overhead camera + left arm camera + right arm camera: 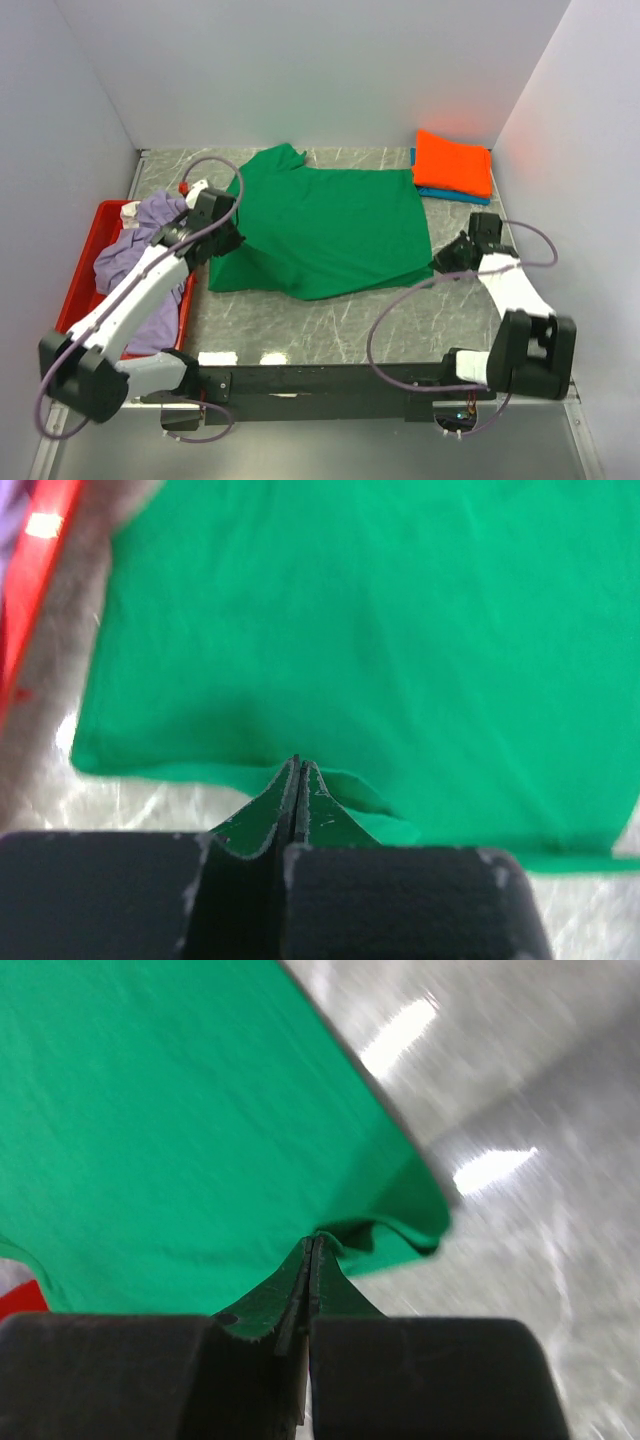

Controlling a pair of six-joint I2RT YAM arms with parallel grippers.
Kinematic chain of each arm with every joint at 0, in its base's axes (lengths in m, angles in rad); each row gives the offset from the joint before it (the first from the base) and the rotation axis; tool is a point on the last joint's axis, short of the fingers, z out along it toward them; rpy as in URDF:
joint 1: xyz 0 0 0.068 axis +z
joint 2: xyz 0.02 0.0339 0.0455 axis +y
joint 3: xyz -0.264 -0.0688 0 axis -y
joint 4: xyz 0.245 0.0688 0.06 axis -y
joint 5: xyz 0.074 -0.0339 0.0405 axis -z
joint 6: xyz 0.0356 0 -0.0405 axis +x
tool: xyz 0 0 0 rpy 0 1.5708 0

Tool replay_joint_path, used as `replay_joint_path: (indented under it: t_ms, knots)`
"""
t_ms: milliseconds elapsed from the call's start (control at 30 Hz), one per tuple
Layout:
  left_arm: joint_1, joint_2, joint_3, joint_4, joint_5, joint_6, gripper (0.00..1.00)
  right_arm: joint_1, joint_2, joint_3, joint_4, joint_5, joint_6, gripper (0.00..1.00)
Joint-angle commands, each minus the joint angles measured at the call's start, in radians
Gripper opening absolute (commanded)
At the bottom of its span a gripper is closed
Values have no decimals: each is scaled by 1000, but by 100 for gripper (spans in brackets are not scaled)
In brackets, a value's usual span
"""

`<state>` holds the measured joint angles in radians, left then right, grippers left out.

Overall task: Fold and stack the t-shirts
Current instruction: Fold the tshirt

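The green t-shirt (325, 225) lies spread across the middle of the table. My left gripper (226, 243) is shut on its left edge near the lower left corner; the left wrist view shows the pinched edge (297, 763) of the green cloth (380, 630). My right gripper (448, 258) is shut on the shirt's lower right corner, seen in the right wrist view (314, 1241) with the cloth (180, 1110) bunched at the tips. A folded orange t-shirt (453, 162) lies on a folded blue one (450, 194) at the back right. A lavender t-shirt (135, 265) lies crumpled in the tray.
A red plastic tray (84, 268) stands along the left wall; its rim shows in the left wrist view (25, 620). White walls enclose the left, back and right. Marbled grey table (320, 325) lies in front of the shirt.
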<state>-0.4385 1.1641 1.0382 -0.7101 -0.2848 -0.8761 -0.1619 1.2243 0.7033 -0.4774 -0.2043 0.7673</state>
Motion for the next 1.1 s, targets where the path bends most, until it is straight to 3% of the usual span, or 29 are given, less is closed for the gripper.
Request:
replay_joint_path:
  t_ms: [0, 267, 533, 1067]
  knots:
    - [56, 74, 66, 73, -7, 48, 0, 18, 122, 105, 103, -35, -28, 0]
    - [165, 235, 166, 136, 6, 89, 0, 32, 319, 254, 174, -75, -42, 0]
    - [192, 402, 333, 152, 33, 131, 0, 30, 376, 324, 180, -70, -59, 0]
    - [193, 486, 451, 195, 107, 170, 0, -33, 290, 180, 299, -109, -40, 0]
